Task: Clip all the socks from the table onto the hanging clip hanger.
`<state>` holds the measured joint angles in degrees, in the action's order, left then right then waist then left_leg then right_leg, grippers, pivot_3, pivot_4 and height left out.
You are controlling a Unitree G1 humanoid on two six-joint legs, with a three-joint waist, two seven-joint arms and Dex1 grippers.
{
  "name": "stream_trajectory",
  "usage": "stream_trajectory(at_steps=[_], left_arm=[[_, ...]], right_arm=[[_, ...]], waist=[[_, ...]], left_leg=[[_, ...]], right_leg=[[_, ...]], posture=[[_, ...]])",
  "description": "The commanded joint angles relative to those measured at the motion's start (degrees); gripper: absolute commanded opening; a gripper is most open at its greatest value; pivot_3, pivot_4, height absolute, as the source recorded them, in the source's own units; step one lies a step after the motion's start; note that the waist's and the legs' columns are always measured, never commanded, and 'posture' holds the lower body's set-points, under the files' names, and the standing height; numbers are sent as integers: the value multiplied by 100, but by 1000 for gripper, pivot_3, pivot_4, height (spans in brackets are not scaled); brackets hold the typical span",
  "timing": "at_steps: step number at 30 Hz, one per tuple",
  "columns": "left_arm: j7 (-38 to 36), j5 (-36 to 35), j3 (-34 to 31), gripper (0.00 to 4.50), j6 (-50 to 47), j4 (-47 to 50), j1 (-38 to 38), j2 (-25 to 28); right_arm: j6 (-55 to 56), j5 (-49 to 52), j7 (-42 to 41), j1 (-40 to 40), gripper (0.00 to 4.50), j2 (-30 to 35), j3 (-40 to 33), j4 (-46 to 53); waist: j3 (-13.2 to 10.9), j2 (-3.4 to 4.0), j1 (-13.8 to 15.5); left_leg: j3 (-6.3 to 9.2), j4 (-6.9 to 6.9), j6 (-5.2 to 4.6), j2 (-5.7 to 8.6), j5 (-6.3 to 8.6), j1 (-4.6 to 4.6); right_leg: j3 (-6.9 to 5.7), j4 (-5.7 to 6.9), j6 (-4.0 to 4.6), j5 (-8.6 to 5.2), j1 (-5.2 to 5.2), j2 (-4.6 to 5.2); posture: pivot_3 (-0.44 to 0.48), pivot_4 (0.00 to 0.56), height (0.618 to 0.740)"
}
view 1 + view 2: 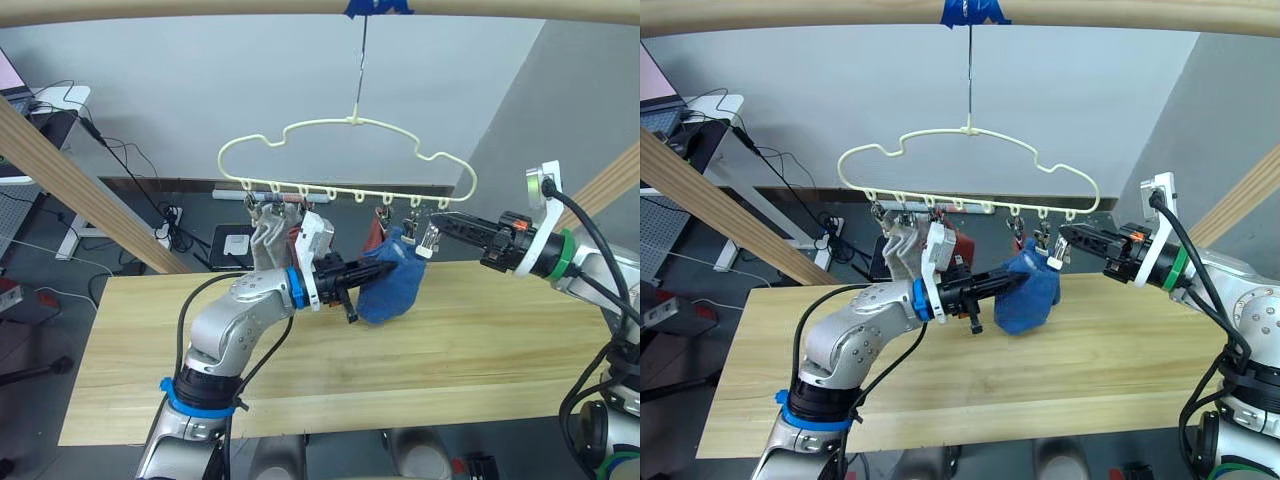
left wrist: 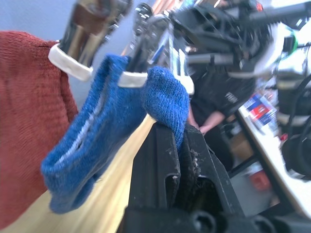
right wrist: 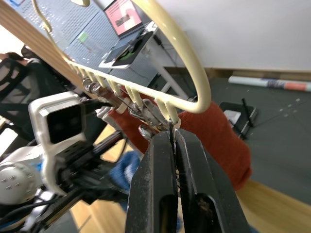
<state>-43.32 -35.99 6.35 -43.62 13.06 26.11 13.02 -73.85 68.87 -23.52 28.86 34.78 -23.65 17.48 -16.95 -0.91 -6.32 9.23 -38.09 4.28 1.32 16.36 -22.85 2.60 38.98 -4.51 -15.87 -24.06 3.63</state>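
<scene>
The cream clip hanger (image 1: 340,128) hangs from the top pole above the table (image 1: 480,340). A grey sock (image 1: 268,243) and rust-red socks (image 1: 378,232) are clipped to its row of clips. My left gripper (image 1: 385,268) is shut on a blue sock (image 1: 395,290), held up just under the clips near the hanger's right end. In the left wrist view the blue sock (image 2: 97,141) has its top edge at a clip (image 2: 133,73). My right gripper (image 1: 437,220) reaches in from the right, shut on a metal clip (image 3: 172,132) beside the blue sock.
A round wooden pole (image 1: 200,6) runs across the top, and slanted poles stand at the left (image 1: 80,190) and right (image 1: 610,180). A desk with cables (image 1: 50,110) is behind on the left.
</scene>
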Motion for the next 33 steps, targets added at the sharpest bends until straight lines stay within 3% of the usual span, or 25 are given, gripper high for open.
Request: stream_trajectory(at_steps=[1,9,19,22,27,33], left_arm=[[194,-425,-256,62,-208,-44,250,-267],[344,-1241,-588,62,-895,-23,458,-437],[457,-1440,-599,62,-1092,58,469,-310],[468,-1476,-590,0,-1112,90,460,-287],[507,-1511,-585,0,-1122,102,463,-292],[558,-1551,-628,0,-1143,92,473,-282]], right_arm=[[-74,426,176,-32,0,119,-175,31],[109,814,545,-182,0,218,-79,107],[354,1141,704,-264,0,330,42,61],[406,1232,754,-263,748,366,65,20],[479,1330,808,-274,2594,405,138,-5],[549,1363,837,-310,4482,474,152,-42]], waist=[[0,0,-1],[0,0,-28],[0,0,-25],[0,0,-25],[0,0,-27],[0,0,-26]], left_leg=[[0,0,0,0,0,1],[-3,1,0,-1,0,-1],[-3,-1,1,0,-1,0],[-3,0,1,0,-1,0],[-3,0,1,-1,0,0],[-4,0,1,-1,0,0]], right_leg=[[1,0,0,0,0,0],[0,-2,-1,0,-1,0],[1,-2,-1,0,0,-1],[1,-2,-1,0,0,-1],[2,-1,-1,0,-1,-2],[3,-1,-1,0,-1,-2]], posture=[[-223,292,740],[-235,286,740],[-229,283,740],[-227,286,740],[-226,289,740],[-225,294,740]])
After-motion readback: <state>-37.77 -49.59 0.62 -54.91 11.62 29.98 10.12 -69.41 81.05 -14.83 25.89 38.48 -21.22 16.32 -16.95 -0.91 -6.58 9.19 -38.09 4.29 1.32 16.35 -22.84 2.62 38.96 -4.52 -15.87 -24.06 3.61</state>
